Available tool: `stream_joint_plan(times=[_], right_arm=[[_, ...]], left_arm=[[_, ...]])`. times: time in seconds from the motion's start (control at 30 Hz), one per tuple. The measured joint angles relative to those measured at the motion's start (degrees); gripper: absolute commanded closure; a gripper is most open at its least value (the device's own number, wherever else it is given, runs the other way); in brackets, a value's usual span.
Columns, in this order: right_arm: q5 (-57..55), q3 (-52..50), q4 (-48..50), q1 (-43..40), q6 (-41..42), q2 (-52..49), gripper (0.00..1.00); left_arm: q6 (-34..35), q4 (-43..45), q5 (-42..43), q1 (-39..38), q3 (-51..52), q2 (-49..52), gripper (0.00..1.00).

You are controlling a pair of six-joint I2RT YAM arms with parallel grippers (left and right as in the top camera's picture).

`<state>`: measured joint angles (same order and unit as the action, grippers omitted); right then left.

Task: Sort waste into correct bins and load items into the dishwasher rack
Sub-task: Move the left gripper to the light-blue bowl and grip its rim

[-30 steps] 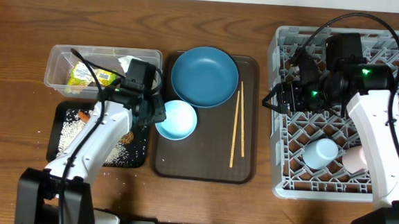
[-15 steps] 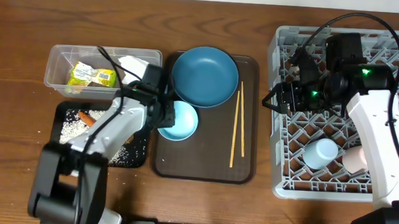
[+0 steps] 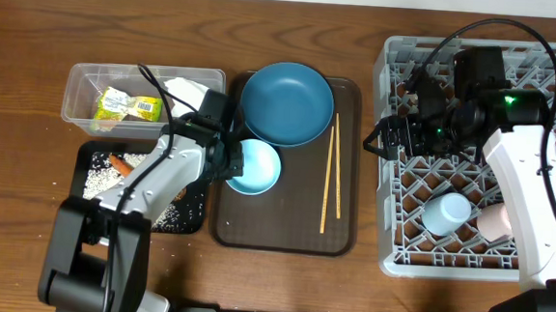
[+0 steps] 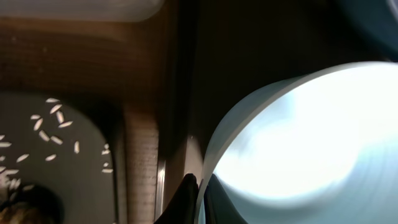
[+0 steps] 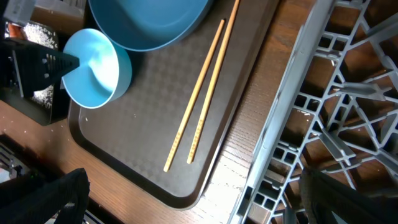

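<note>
Wooden desk [image 3: 23,208] is carrying everything; overhead, the left pincer [image 3: 227,163] is clamping the rim of the bowl [image 3: 258,169] on the brown tray [image 3: 283,229] mid-desk, probably readying a lift toward the rack [image 3: 554,76] at the right edge. Left wrist view is showing fingers [image 4: 186,196] pinching that rim. Right wrist view is showing the right pincer [image 5: 193,186] gaping, empty, facing the chopsticks [image 5: 199,93].

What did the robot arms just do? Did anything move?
The left gripper edged right and pinched shut on the bowl at its rim, and the bowl slid slightly right. The right gripper opened a little wider over the rack edge. The plate, chopsticks, blue cup and pink cup stayed put.
</note>
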<state>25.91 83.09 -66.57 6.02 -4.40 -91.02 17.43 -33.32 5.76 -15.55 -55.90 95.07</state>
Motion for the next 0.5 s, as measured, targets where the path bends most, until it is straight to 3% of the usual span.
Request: stream_joint_plan(times=[0.3,0.5], right_arm=[[0.3,0.0,0.7,0.0,0.0,0.0,0.01],[3.3,0.0,5.1,2.3,0.6,0.0,0.15]], left_arm=[[0.1,-4.6,0.0,0.0,-1.0,-8.6,0.94],[0.1,-6.5,1.9,-0.1,-5.1,-15.2,0.94]])
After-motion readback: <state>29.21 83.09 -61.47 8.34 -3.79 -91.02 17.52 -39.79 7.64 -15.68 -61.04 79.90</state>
